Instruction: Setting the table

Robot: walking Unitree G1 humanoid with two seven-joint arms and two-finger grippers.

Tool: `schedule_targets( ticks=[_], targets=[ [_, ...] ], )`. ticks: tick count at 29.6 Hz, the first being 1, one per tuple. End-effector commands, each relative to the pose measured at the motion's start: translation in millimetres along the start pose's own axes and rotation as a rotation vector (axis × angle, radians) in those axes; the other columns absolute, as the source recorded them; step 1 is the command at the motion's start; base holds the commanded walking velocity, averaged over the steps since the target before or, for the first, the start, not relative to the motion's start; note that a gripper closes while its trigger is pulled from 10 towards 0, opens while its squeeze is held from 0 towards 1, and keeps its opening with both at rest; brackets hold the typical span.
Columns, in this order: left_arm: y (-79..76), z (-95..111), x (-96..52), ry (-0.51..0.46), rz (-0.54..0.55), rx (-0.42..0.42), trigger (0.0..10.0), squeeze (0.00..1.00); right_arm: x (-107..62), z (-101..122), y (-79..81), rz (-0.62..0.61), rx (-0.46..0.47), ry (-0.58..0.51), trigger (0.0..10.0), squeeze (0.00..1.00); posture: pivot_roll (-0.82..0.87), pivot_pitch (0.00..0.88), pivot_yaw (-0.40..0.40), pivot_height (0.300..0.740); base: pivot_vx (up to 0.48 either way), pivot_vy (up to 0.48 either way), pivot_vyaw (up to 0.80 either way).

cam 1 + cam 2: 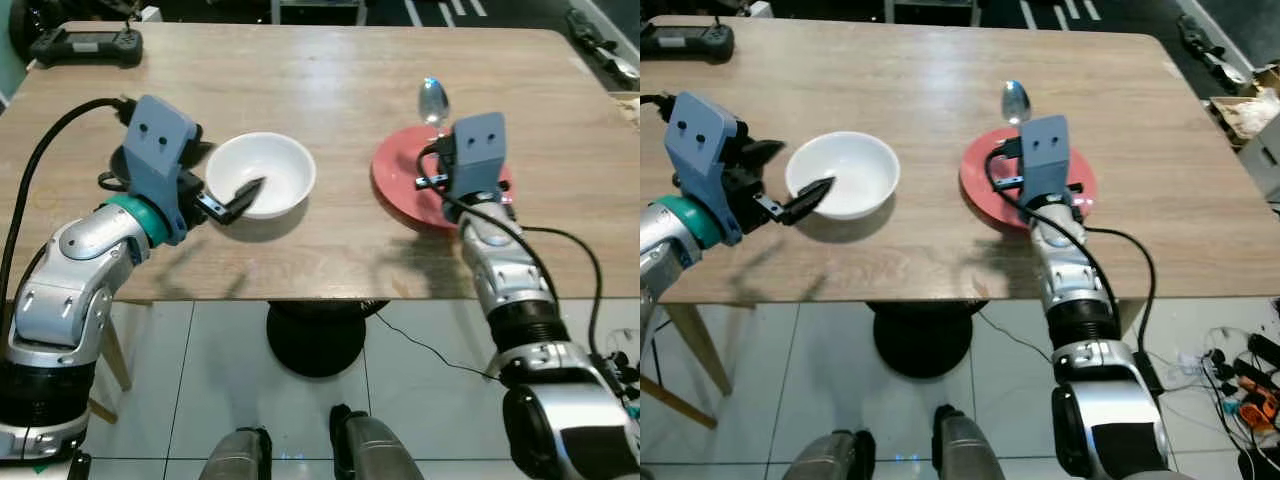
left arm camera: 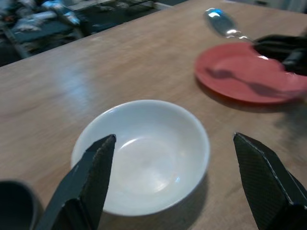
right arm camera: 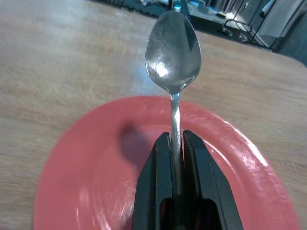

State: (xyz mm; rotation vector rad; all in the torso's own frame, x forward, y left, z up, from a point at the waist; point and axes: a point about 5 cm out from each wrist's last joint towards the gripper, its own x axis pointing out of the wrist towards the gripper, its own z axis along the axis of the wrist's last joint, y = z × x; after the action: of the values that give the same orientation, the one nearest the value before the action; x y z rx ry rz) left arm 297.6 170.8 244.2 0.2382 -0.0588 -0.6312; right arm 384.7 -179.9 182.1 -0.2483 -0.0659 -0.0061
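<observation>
Nearest the robot, the edge of the wooden table is seen, with both arms reached over it. On the left, the left gripper is held low at the left side of the white bowl, its two black fingers spread wide; from the wrist view the bowl is framed between them, empty and upright, and no contact with the rim can be made out. One fingertip is seen in the head views lying over the near rim, though whether it is touching cannot be told.

On the right, the right gripper is pressed together on the handle of a spoon, which is pinched firmly and carried with its bowl end pointing away from the robot. The spoon is held above the red plate, its shiny end reaching past the far rim over bare wood.

Further back, a dark cup is partly hidden behind the left wrist, and a black controller is left at the far left corner.

The step in hand is judged to be the placing of the spoon. It would be done well if the spoon were carried clear of the plate, lowered until flat on the wood just beside the rim, and only then released. A drop from height should be avoided, or the spoon may bounce or end up on the plate.
</observation>
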Motion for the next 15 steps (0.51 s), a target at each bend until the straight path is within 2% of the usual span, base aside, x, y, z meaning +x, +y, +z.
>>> schedule_targets(
  ticks=[1,5,7,11,14,15],
  targets=[
    [-5.9,12.1,-2.7,-0.012,-0.100,0.020,10.0,0.00,1.3,-11.1,-6.3,-0.003,-0.033,0.051,10.0,0.00,0.06,0.169,0.032,0.740,0.000,0.000,0.00],
    [-9.9,24.7,-6.1,-0.027,-0.178,0.026,10.0,0.00,4.4,-12.8,-12.8,-0.005,-0.039,0.059,10.0,0.00,0.07,0.182,0.037,0.740,0.000,0.000,0.00],
    [-13.8,32.2,-9.0,-0.036,-0.224,0.032,10.0,0.00,6.8,-10.8,-21.5,-0.018,-0.046,0.053,10.0,0.00,0.08,0.195,0.045,0.740,0.000,0.000,0.00],
    [-15.7,38.3,-12.5,-0.039,-0.247,0.028,10.0,0.00,8.3,-8.9,-30.3,-0.039,-0.072,0.048,10.0,0.00,0.08,0.207,0.051,0.740,0.000,0.000,0.00],
    [-16.1,44.0,-15.7,-0.042,-0.262,0.004,10.0,0.00,6.5,-7.4,-51.4,-0.068,-0.067,0.044,10.0,0.00,0.07,0.223,0.059,0.740,0.000,0.000,0.00],
    [-16.1,44.0,-15.7,-0.042,-0.262,0.004,10.0,0.00,6.5,-7.4,-51.4,-0.068,-0.067,0.044,10.0,0.00,0.07,0.223,0.059,0.740,0.000,0.000,0.00]
  ],
)
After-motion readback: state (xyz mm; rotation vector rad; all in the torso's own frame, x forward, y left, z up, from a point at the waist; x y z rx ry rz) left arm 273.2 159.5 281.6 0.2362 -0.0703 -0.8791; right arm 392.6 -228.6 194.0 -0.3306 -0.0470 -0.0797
